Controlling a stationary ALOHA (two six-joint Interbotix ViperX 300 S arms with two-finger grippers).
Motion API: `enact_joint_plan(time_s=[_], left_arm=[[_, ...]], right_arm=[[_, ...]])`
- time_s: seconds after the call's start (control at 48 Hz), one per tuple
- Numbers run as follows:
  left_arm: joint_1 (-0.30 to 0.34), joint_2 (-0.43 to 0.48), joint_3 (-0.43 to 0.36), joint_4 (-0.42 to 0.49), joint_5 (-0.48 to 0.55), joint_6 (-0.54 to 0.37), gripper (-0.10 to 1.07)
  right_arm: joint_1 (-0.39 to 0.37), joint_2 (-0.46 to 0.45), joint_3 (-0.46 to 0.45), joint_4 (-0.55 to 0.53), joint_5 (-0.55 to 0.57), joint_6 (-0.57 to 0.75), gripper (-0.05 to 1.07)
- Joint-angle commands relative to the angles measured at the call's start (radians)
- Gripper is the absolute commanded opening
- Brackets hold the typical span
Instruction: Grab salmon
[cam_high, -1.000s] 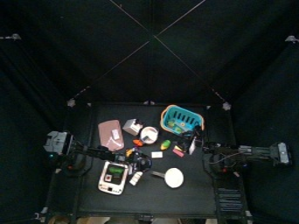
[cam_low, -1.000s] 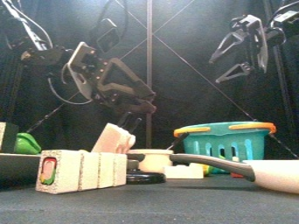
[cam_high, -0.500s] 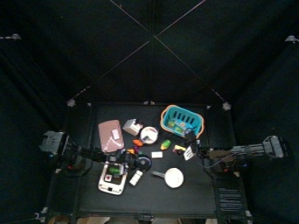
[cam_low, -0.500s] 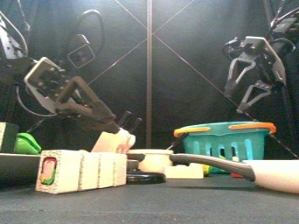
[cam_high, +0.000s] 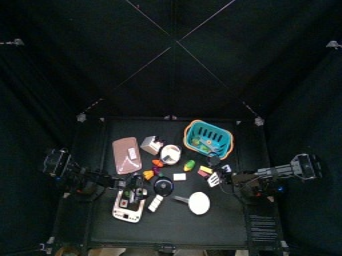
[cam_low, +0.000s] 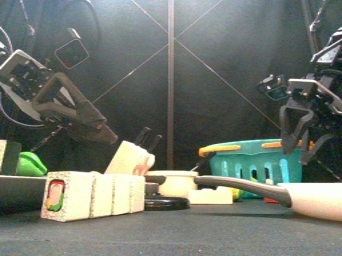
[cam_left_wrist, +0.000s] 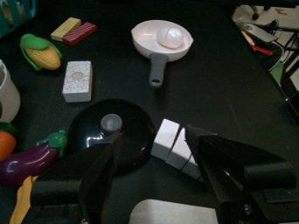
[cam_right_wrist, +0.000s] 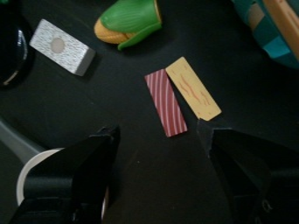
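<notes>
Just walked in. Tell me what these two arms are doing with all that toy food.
Neither arm holds anything yet. The right gripper hangs open above a red striped strip lying beside a yellow strip, near a toy corn cob; the red one is likely the salmon. The left gripper is open over a black lid and white blocks, with a small white pan farther off. A teal basket stands on the table.

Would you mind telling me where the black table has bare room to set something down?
The black table lies bare along its front edge, in front of the white long-handled pan, and along its rear edge behind the pink rounded board. Between them, the middle band of toy food is crowded.
</notes>
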Motion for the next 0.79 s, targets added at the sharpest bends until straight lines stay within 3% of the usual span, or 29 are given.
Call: enact_joint_plan(time_s=[0.0, 0.292, 0.771], left_arm=[[0.002, -0.011, -0.005, -0.015, -0.011, 0.002, 0.93], [0.000, -0.011, -0.006, -0.017, -0.011, 0.002, 0.93], [0.002, -0.002, -0.008, -0.017, -0.011, 0.000, 0.93]], right_arm=[[-0.002, 0.043, -0.009, -0.003, -0.020, -0.002, 1.00], [-0.026, 0.179, -0.038, -0.011, -0.043, -0.002, 1.00], [-0.074, 0.199, -0.055, -0.012, -0.078, 0.000, 1.00]])
